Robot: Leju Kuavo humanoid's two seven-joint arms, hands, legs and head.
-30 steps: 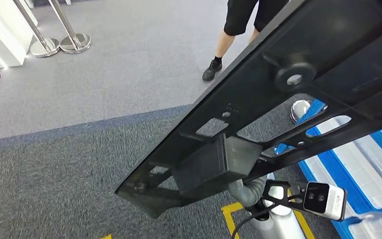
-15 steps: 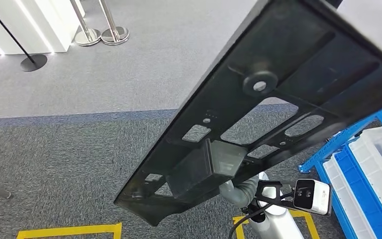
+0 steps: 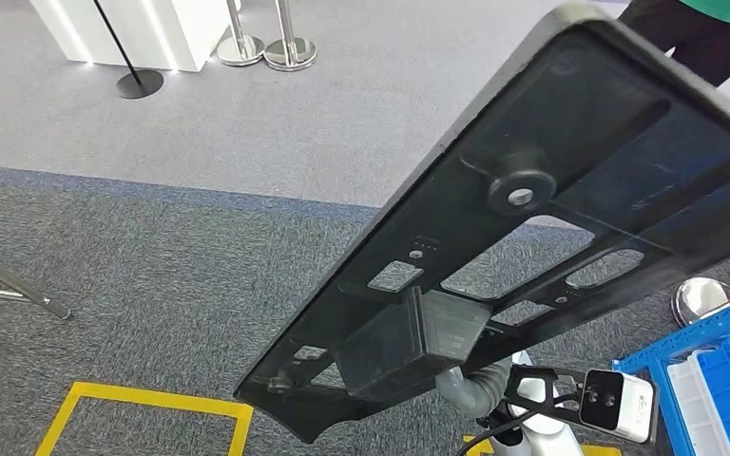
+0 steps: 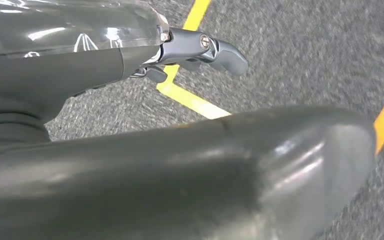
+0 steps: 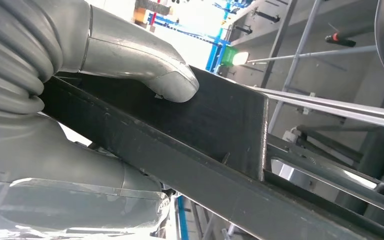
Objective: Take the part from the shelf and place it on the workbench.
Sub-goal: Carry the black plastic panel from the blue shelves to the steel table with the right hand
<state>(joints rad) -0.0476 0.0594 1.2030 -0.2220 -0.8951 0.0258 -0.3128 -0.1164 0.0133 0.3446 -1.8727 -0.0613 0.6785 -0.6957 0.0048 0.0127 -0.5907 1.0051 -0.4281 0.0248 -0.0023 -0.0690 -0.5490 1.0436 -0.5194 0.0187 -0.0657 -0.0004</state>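
A long black moulded part (image 3: 551, 190) with cut-outs and a round boss slants across the head view, held up over the carpet. My right hand (image 3: 470, 375) grips it from below, at the box-shaped block (image 3: 409, 342) near its lower end. In the right wrist view the grey thumb (image 5: 165, 75) presses on the block's flat black face (image 5: 220, 120), with the fingers wrapped under it. My left hand (image 4: 200, 47) hangs over the floor and holds nothing, its fingers loosely extended.
Grey carpet with yellow tape lines (image 3: 152, 404) lies below. A blue shelf with white bins (image 3: 722, 380) stands at the lower right, a chrome post base (image 3: 699, 296) beside it. Stanchion bases (image 3: 266, 47) and a white counter (image 3: 124, 28) are far back. A person (image 3: 703, 28) stands at the upper right.
The whole picture has slid right, so the camera has turned left: the blue shelf has slipped toward the edge and yellow tape has come in. The part stays in my right hand.
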